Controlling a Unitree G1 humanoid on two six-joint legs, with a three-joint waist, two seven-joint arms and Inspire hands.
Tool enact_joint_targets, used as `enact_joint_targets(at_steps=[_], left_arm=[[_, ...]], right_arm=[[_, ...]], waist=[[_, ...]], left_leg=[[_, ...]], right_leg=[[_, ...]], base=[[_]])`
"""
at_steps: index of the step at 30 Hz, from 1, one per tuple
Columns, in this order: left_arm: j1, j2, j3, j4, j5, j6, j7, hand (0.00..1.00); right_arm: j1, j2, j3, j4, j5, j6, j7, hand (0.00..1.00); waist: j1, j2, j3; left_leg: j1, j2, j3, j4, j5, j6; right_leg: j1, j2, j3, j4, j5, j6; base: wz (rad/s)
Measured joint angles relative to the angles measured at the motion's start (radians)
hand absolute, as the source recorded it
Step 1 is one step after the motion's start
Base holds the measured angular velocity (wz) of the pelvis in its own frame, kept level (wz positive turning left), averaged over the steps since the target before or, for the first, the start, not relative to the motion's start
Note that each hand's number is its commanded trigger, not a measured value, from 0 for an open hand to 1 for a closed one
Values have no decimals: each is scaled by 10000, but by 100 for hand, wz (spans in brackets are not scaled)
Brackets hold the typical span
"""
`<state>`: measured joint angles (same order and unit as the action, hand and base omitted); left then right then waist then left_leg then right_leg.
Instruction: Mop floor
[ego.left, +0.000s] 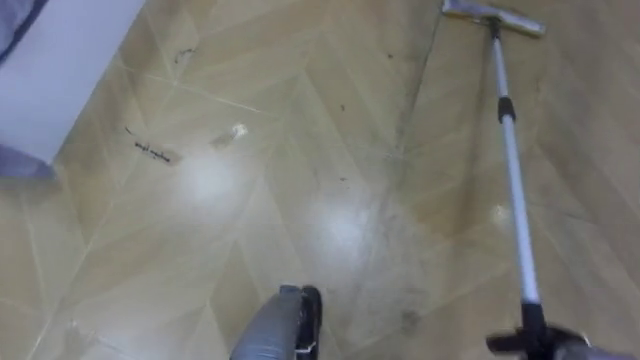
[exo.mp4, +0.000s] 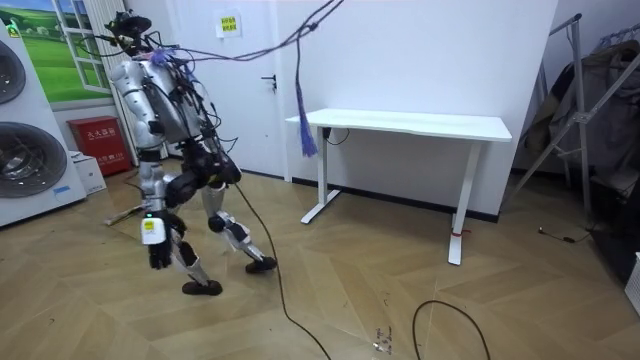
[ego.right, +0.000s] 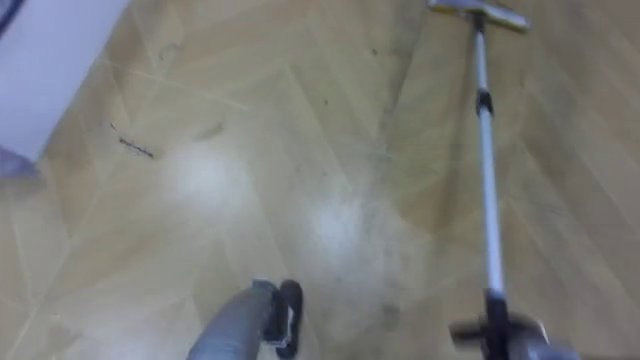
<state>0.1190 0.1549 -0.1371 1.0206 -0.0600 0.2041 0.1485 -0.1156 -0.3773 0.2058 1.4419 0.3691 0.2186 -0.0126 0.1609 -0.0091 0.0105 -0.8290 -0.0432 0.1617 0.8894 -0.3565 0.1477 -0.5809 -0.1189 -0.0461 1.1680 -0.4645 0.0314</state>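
A white desk stands against the wall at about one o'clock in the room view, on white legs. Off at nine o'clock two washing machines are stacked, with a red box just beside them at their three o'clock. A meadow picture hangs above the box. A small yellow sign is on the wall at eleven o'clock. At three o'clock a drying rack holds dark clothes. A small shiny scrap lies at six o'clock. In the downward view, a white panel sits at ten o'clock, with a dark scuff at its five o'clock.
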Motion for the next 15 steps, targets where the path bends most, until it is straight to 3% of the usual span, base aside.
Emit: enact_joint_targets(at_steps=[1,3,4,6,8,9,10,11,12,13,14,15], left_arm=[[-41,-82,173,-23,270,-92,113,0],[-161,-105,198,21,527,-156,438,0],[-160,-101,186,21,551,-179,493,0],[-119,-91,169,18,529,-170,640,0],[-77,-163,265,122,536,-101,671,0],[-80,-192,269,166,530,-86,675,0],[-77,-264,246,246,485,-43,674,0],[-69,-276,143,318,420,16,668,0],[-59,-256,144,357,259,60,684,0],[-63,-163,133,388,-120,153,777,0],[-53,-85,108,382,-477,164,858,0],[-34,-41,74,350,-647,169,900,0]], right_arm=[[635,52,15,-2,4,0,-181,100],[1341,320,79,-4,-13,3,-474,100],[1475,439,101,-20,-52,11,-538,100],[1740,855,188,-38,-229,23,-702,100],[1616,1304,120,-56,-722,175,-788,100],[1587,1375,118,-55,-799,239,-793,100],[1523,1452,74,-60,-934,369,-798,100],[1333,1430,-118,-8,-1045,562,-821,100],[1162,1387,-189,28,-1090,634,-831,100],[573,1252,-359,274,-1205,684,-813,100],[-140,959,-551,386,-1264,798,-759,100],[-552,788,-603,372,-1277,804,-752,100]], waist=[[-70,201,-86],[-454,639,-80],[-482,668,-65],[-533,733,-77],[-794,742,-2],[-822,741,-3],[-863,710,18],[-885,738,35],[-873,727,41],[-853,639,68],[-731,503,92],[-694,414,126]], left_leg=[[361,-203,-262,-144,-244,7],[1045,-582,-1330,-605,-362,-140],[1224,-587,-1505,-743,-371,-158],[1908,-587,-1994,-1323,-473,-350],[2662,-616,-2693,-1664,-743,-666],[2751,-643,-2903,-1588,-867,-749],[2835,-615,-2984,-1179,-1057,-996],[2764,-456,-2685,-308,-1143,-1173],[2643,-328,-2421,260,-1125,-1225],[2223,-60,-1986,1504,-814,-1636],[1712,140,-1606,2720,-159,-1888],[1400,175,-1505,3312,332,-1936]], right_leg=[[-435,34,180,571,304,-29],[-1615,308,147,508,221,-148],[-1908,395,110,195,224,-151],[-2401,637,130,-1568,326,-235],[-2377,873,176,-4384,1235,-372],[-2312,864,159,-4568,1634,-389],[-2006,702,-222,-4488,1884,-568],[-1753,357,-849,-4023,1835,-748],[-1682,287,-1001,-3735,1587,-820],[-1634,188,-1119,-3089,1016,-893],[-1648,109,-1136,-2550,523,-928],[-1649,76,-1128,-2343,330,-947]], base=[[-31],[-47],[-70],[-77],[-55],[-20],[18],[31],[48],[43],[40],[23]])
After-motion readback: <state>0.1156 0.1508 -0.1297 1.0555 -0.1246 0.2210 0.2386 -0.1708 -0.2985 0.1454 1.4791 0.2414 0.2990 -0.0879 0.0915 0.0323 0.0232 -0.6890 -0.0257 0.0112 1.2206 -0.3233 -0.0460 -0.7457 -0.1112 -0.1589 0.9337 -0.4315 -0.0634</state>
